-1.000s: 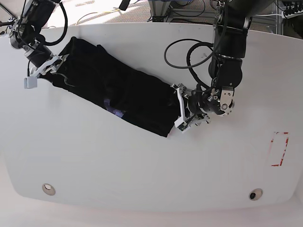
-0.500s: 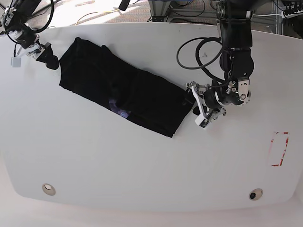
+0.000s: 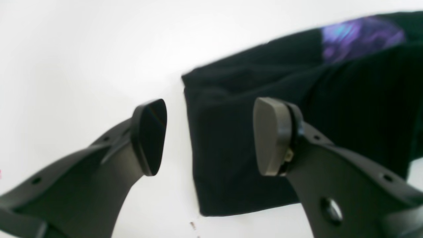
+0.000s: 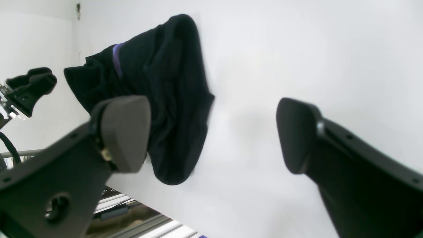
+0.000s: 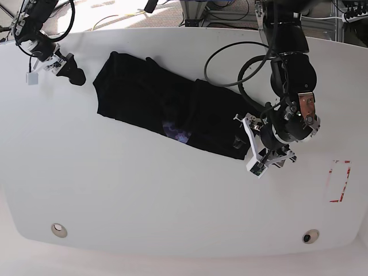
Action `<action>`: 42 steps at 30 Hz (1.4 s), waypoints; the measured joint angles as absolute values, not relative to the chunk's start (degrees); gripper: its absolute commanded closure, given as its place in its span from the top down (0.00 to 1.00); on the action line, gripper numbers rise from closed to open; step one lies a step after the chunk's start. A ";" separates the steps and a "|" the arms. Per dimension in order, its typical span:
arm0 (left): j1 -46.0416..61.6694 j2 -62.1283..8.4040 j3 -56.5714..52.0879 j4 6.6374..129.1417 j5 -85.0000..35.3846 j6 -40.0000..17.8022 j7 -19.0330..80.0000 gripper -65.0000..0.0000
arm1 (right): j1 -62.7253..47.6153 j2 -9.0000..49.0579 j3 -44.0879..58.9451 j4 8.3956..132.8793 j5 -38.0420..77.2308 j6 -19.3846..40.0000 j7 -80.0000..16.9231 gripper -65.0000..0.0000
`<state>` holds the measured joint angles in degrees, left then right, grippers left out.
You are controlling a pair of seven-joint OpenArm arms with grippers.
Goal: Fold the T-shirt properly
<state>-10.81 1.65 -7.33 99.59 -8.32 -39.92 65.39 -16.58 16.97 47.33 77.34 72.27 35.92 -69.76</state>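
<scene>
Two views up close: left wrist, left gripper (image 3: 208, 135) part open and empty, straddling a corner of the T-shirt (image 3: 297, 115); right wrist, right gripper (image 4: 211, 132) fully parted, empty, beside the shirt's end. Base: shirt folded into a diagonal band mid-table (image 5: 144, 195).

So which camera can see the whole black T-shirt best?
The base view: the T-shirt lies there as one long folded strip, end to end, on the white table. The left wrist view shows only one end and some purple print; the right wrist view shows the other end bunched up.
</scene>
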 measured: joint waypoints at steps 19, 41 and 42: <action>-12.73 0.73 -7.79 74.83 -8.47 -39.94 53.01 0.59 | -15.86 16.19 44.77 77.30 72.05 35.90 -69.38 0.89; -13.34 0.30 -17.32 71.22 -11.20 -40.73 53.39 0.59 | -11.07 7.73 36.42 80.31 64.47 37.01 -66.89 0.88; -13.28 0.32 -18.00 71.24 -11.22 -40.73 53.56 0.59 | -11.18 7.38 35.42 80.95 64.45 36.84 -66.89 0.88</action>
<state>-13.28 0.32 -18.00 71.24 -11.22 -40.73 53.56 -11.18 7.38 35.42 80.95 64.45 36.84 -66.89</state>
